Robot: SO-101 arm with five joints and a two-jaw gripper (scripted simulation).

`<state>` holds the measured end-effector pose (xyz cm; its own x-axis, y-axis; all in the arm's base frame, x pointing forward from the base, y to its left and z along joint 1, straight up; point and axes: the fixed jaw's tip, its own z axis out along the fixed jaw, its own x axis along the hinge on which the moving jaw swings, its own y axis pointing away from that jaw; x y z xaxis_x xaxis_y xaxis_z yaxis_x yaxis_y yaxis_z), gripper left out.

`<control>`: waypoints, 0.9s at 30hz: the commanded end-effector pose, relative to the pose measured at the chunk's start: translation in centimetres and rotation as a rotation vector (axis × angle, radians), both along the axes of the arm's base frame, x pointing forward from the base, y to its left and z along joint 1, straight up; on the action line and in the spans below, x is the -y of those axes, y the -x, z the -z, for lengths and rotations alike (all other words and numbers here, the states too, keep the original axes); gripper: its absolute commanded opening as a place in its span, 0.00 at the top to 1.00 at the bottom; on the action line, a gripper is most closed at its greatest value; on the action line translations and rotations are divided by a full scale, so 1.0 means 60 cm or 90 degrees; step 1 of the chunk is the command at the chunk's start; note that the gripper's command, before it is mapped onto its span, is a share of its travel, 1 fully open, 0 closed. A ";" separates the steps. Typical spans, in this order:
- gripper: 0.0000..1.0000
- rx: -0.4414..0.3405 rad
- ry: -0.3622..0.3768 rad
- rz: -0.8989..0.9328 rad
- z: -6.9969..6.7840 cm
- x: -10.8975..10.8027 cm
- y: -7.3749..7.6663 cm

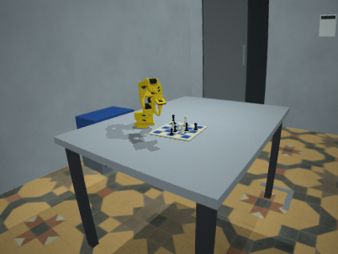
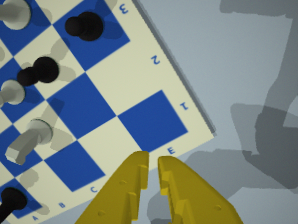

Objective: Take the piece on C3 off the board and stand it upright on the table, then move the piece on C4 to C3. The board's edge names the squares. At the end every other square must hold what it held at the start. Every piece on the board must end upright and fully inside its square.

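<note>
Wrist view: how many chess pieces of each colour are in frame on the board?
Black pieces: 3
White pieces: 3
Total: 6 pieces in frame. The board runs past the left and top edges, so there may be more out of view.

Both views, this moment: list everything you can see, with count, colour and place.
Grey rectangular table: one, on dark legs, on the patterned tiled floor.
Blue-and-cream chessboard: one, on the table beside the arm.
Black chess pieces: several, upright on the board.
White chess pieces: several, among the black ones.
Blue box: one, behind the table's left side.
Dark door: one, back wall.
Yellow arm: one, on the table.
Yellow hand: one, slightly open, empty, over the board's corner.
</note>
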<state>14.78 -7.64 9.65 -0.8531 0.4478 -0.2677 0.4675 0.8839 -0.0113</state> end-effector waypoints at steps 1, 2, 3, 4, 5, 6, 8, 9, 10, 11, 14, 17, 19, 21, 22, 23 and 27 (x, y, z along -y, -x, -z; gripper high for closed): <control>1.00 0.005 0.004 0.002 0.010 0.002 0.002; 1.00 0.005 0.004 0.002 0.014 0.002 0.002; 1.00 0.005 0.004 0.002 0.019 0.002 0.002; 1.00 0.005 0.004 0.002 0.024 0.002 0.001; 1.00 0.005 0.004 0.002 0.029 0.002 0.001; 1.00 0.005 0.004 0.002 0.035 0.002 0.001; 1.00 0.005 0.004 0.002 0.046 0.003 0.001; 1.00 0.005 0.004 0.002 0.053 0.003 0.001; 1.00 0.005 0.004 0.002 0.059 0.003 0.001; 1.00 0.005 0.004 0.002 0.059 0.003 0.001; 1.00 0.005 0.004 0.002 0.070 0.003 0.001; 1.00 0.005 0.004 0.002 0.087 0.003 0.000; 1.00 0.005 0.004 0.002 0.095 0.003 0.000; 1.00 0.005 0.004 0.002 0.102 0.003 0.000; 1.00 0.005 0.004 0.002 0.105 0.003 0.000; 1.00 0.005 0.004 0.002 0.107 0.003 0.000; 1.00 0.005 0.004 0.002 0.111 0.003 0.000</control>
<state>14.96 -7.75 3.51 -0.8479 0.4447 -0.2885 0.4676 0.8838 -0.0121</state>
